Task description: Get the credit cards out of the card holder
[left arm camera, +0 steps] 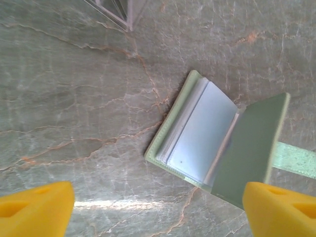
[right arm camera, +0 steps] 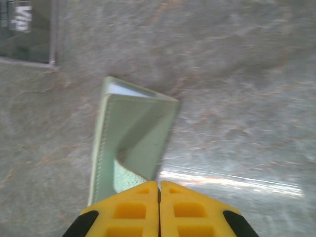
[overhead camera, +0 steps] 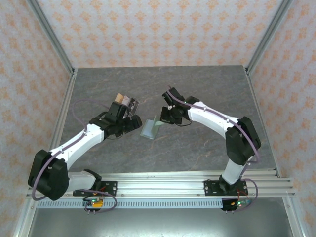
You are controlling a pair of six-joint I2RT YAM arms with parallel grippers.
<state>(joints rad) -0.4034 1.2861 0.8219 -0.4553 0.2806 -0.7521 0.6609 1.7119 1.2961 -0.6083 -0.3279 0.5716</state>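
Observation:
The sage-green card holder [overhead camera: 149, 129] lies open on the marble table, one flap [left arm camera: 252, 148] standing up. Pale cards [left arm camera: 200, 133] sit stacked in its lower half, their edges showing at the left. My right gripper [right arm camera: 159, 185] is shut, with the raised flap's edge [right arm camera: 148, 143] and the pale tab [right arm camera: 126, 180] right at its tips. It sits just right of the holder [overhead camera: 165, 117]. My left gripper [left arm camera: 158, 212] is open with nothing between its yellow fingertips [left arm camera: 34, 207], just short of the holder [overhead camera: 132, 120]. Tan and dark cards [overhead camera: 125, 102] lie behind the left gripper.
A clear plastic piece [left arm camera: 116, 10] lies on the table beyond the holder, seen with white print in the right wrist view [right arm camera: 24, 29]. Metal frame posts [overhead camera: 54, 39] and patterned walls enclose the table [overhead camera: 207, 89]. The arm rail [overhead camera: 163, 185] runs along the near edge.

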